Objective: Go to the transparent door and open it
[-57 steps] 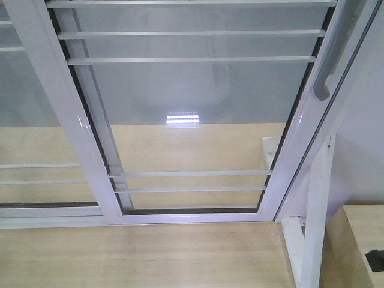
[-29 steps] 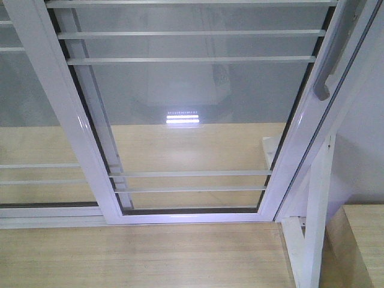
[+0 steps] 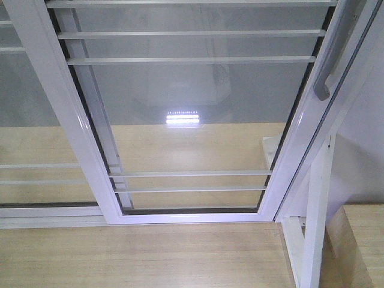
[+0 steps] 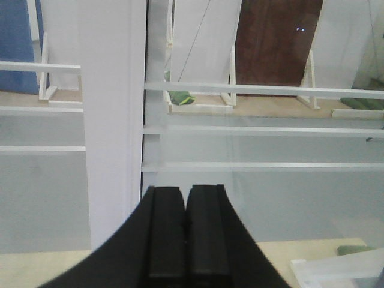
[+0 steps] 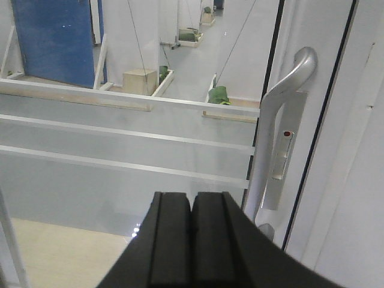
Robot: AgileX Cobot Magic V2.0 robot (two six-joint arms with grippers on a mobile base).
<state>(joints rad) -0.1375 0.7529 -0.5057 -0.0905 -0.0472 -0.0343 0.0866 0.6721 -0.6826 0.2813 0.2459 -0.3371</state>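
Note:
The transparent door [image 3: 192,108] fills the front view: clear glass in a glossy white frame with thin white horizontal bars. Its curved grey-silver pull handle [image 3: 327,75] runs along the right stile. In the right wrist view the handle [image 5: 273,138] stands just right of and beyond my right gripper [image 5: 192,201], which is shut and empty, apart from it. My left gripper [image 4: 185,195] is shut and empty, facing the glass beside a white stile [image 4: 111,120]. Neither gripper shows in the front view.
A second white-framed glass panel without a handle [image 3: 30,120] stands at the left. The white bottom track [image 3: 180,219] crosses the light wood floor. A white jamb post [image 3: 317,204] and a light wooden block [image 3: 360,246] stand at the right.
A dark object at the front view's lower right edge two seconds ago is out of view now. The door and frame look unchanged.

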